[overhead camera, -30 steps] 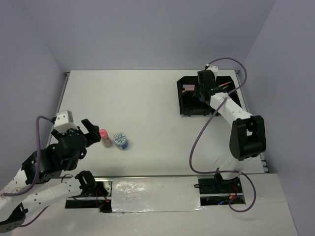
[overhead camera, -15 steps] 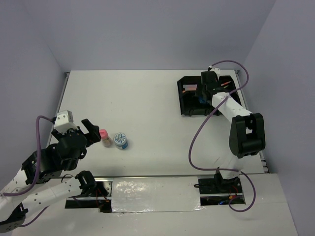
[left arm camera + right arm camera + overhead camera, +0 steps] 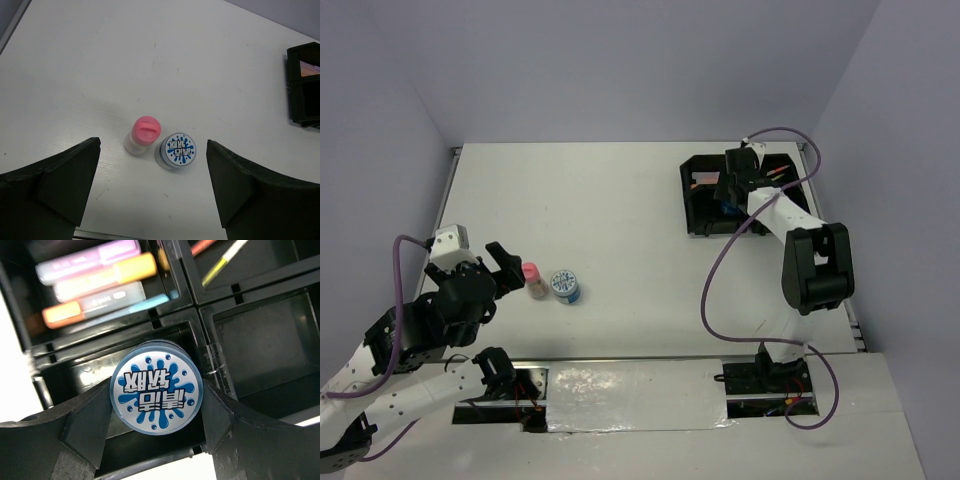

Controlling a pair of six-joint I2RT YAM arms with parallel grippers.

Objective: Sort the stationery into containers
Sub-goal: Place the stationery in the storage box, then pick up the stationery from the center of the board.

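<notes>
Clamped in the right gripper (image 3: 156,416), one finger on each side: a round blue tub (image 3: 156,385) with a splashy lid. Held low over one box of the black tray (image 3: 192,305). Touching the bottom or not, cannot tell. In the box just past it, pens (image 3: 100,277) lying side by side, with purple, yellow, orange and light blue showing. In the next box over, two thin pens (image 3: 222,262).

Far off to the left, the left gripper (image 3: 150,190), fingers wide apart, holding nothing. Just past the fingers, on the white table (image 3: 100,60), a pink-capped bottle (image 3: 144,134) standing up. Right beside it, the other tub (image 3: 176,150), same lid. Both well apart from the tray.
</notes>
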